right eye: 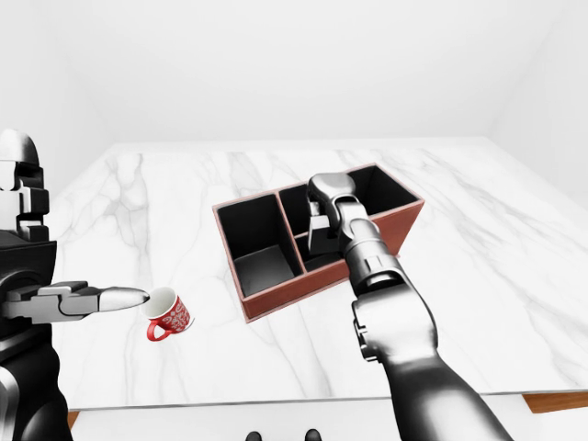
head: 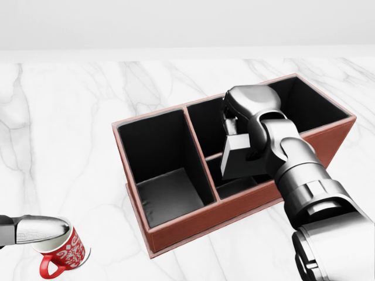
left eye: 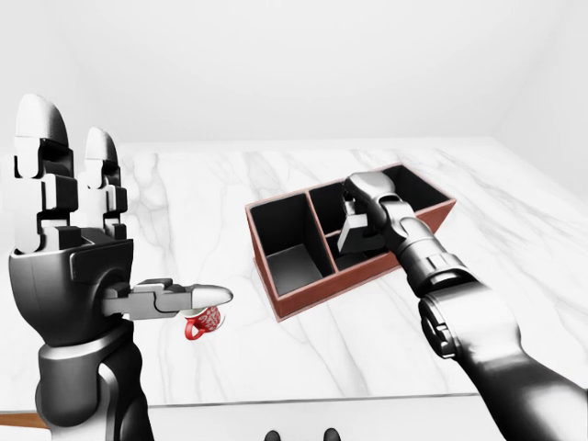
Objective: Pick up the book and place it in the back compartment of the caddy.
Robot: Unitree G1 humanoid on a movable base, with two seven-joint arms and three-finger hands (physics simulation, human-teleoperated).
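White marble table (head: 70,117), right-hand fingers (head: 231,126) clamped on flat grey book (head: 240,158) over boxy red caddy (head: 176,225), left fingers (left eye: 55,184) apart.

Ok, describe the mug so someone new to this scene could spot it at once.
On the white marble table, look to the lower left of the brown leather caddy in the head view. There sits the small red mug with white patterning, just under the left hand's silver fingertip. It is the only red, rounded thing on the table.

Glossy white marble table (head: 70,117), matt reddish leather-like caddy (head: 193,225), glossy metal right hand (head: 249,111)
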